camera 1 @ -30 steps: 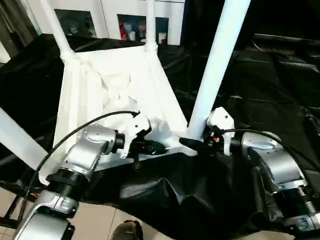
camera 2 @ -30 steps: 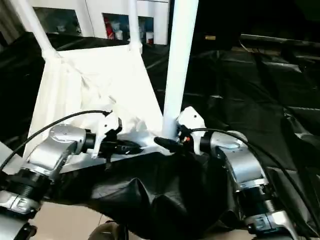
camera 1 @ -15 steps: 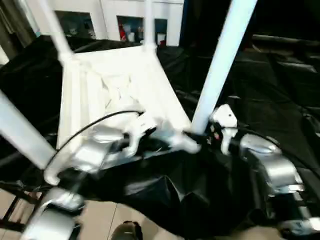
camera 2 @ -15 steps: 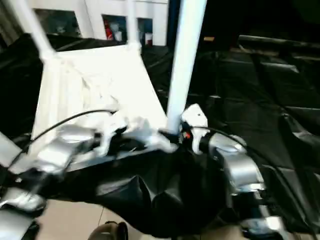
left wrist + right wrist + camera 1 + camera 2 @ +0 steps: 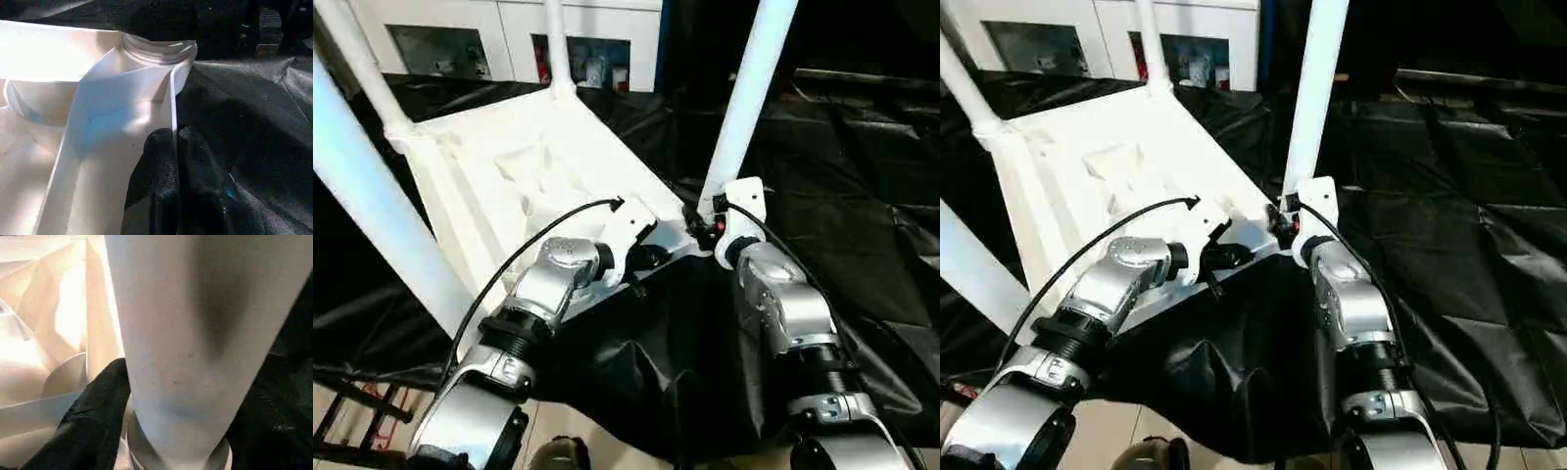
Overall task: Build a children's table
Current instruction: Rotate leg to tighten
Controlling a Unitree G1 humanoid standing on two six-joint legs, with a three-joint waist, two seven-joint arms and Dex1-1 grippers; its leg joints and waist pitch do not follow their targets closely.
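Note:
The children's table lies upside down on black cloth: the white ribbed tabletop (image 5: 524, 176) with four white legs rising from its corner sockets. My left gripper (image 5: 644, 260) is shut on the tabletop's thin near rim (image 5: 172, 103), one black finger on each side, close to the near right socket (image 5: 156, 49). My right gripper (image 5: 705, 223) is shut around the base of the near right leg (image 5: 749, 98). In the right wrist view a black finger (image 5: 98, 416) presses against that leg (image 5: 176, 333) just above the socket.
The near left leg (image 5: 382, 215) stands tall beside my left forearm. The far legs (image 5: 556, 49) rise in front of white cabinets (image 5: 597, 39). Black cloth (image 5: 862, 196) covers the work table and drapes over its near edge; tiled floor (image 5: 548, 431) lies below.
The table has shifted, moved by my grippers. Both forearms now point more straight ahead. The left gripper is still on the rim and the right gripper still at the leg's base.

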